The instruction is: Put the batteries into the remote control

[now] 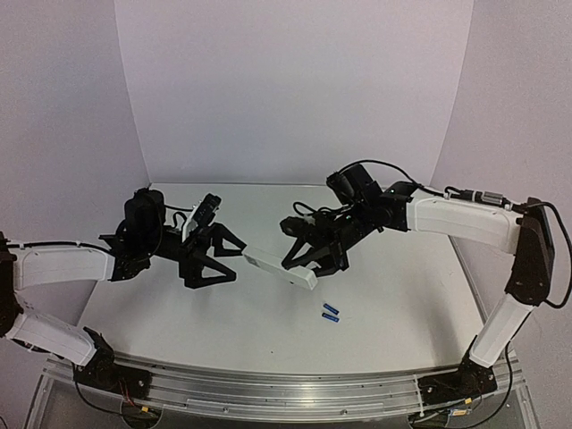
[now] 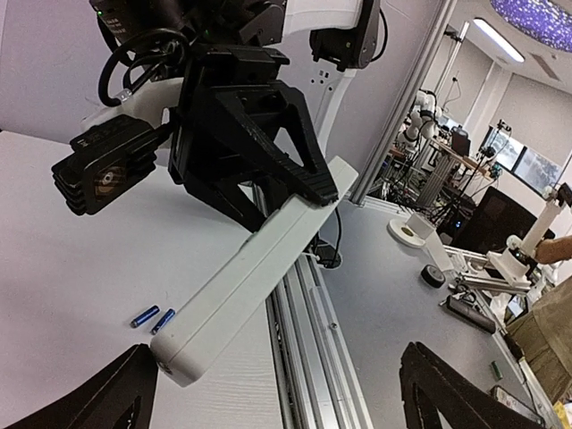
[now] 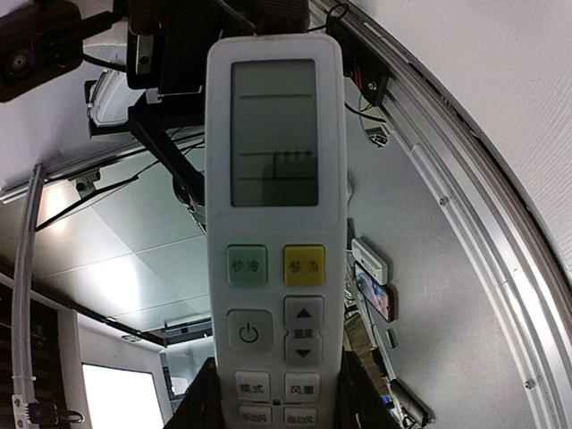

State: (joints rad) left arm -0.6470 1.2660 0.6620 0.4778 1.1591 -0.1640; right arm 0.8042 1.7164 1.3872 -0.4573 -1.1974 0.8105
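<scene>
The right jaws pinch the button end of one slim white remote control point(image 3: 274, 223), greenish display outward, held above the worktop point(image 1: 402, 313). The left jaws stand spread near its display end. Two blue batteries point(image 1: 331, 314) lie together on the worktop.

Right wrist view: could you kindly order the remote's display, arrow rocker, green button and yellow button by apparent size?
On the remote control:
1. display
2. arrow rocker
3. green button and yellow button, which look alike, so tied
</scene>
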